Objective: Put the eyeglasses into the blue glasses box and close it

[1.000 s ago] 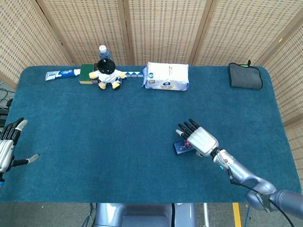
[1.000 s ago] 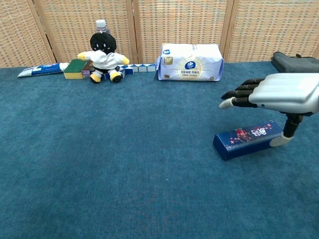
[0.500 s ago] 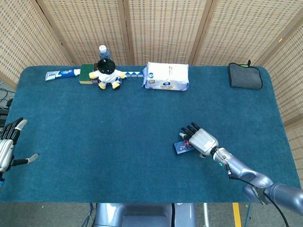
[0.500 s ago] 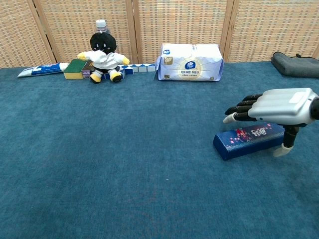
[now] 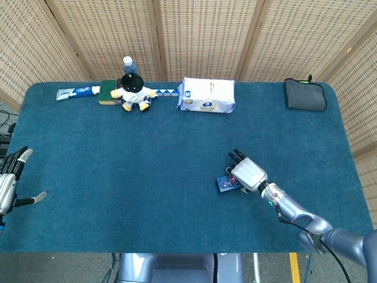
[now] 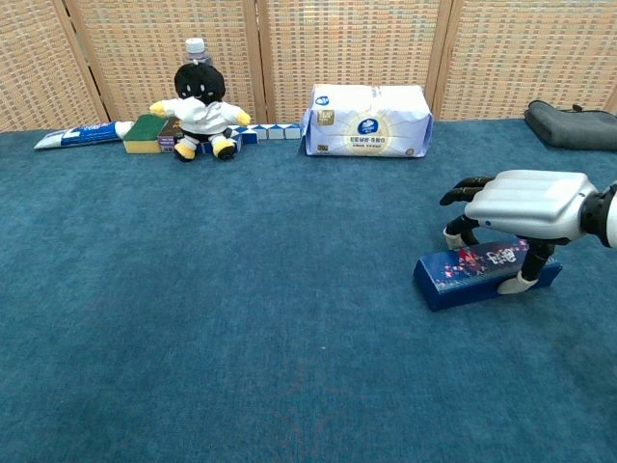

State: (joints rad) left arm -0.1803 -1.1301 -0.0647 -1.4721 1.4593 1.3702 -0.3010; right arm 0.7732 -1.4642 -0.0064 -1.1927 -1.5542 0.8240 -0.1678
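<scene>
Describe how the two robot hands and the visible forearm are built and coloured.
The right hand has a smooth silver-white back shell, black fingers with pale tips, and a pale thumb. Its forearm is metallic silver-grey with a small green light near the wrist. The left hand looks alike: silver with black fingers.

A staged test room: woven screens [image 5: 200, 35] behind a blue-carpeted table [image 5: 118, 177]
</scene>
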